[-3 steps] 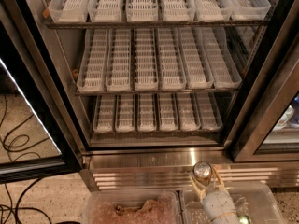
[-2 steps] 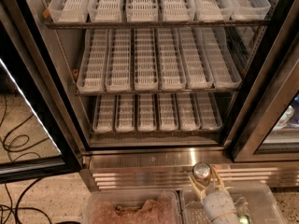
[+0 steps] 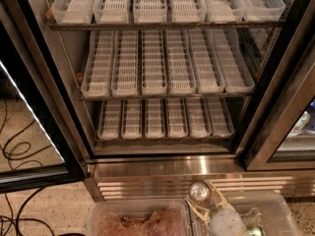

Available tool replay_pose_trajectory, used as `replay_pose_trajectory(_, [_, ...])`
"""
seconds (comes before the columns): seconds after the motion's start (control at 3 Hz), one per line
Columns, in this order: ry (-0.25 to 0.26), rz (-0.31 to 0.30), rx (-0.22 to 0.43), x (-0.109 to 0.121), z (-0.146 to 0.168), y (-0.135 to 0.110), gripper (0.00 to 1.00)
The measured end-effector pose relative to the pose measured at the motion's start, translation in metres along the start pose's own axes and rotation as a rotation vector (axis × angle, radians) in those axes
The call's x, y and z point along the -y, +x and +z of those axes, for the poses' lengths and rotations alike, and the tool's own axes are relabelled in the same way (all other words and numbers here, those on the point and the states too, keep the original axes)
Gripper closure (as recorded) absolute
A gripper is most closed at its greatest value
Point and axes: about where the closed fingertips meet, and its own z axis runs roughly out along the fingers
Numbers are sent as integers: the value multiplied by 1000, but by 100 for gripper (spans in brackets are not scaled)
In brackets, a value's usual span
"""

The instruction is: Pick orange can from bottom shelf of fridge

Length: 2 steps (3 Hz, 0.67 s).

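Fridge (image 3: pixel 162 167): door open, fills the upper frame.
Bottom shelf (image 3: pixel 165 118): white lane trays.
Orange can (image 3: pixel 199 191): lower centre, before the base trim.
Gripper (image 3: pixel 203 200): bottom centre-right, jaws clamped on the orange can.

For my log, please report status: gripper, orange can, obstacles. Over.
Status: gripper low right, outside fridge, shut on orange can. Can off bottom shelf, above clear bins. Nothing blocking.

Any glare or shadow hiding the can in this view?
Camera view: bright glare along the base of the fridge, behind the orange can held in the gripper at bottom centre; the can top reads clearly; the bottom shelf is dimmer.
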Motion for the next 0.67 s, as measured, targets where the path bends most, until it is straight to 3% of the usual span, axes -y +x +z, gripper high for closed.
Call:
replay_pose_trajectory(0.33, [-78, -28, 20, -26, -9, -14, 100])
replay_pose_trajectory(0.67, [-81, -30, 21, -27, -9, -15, 100])
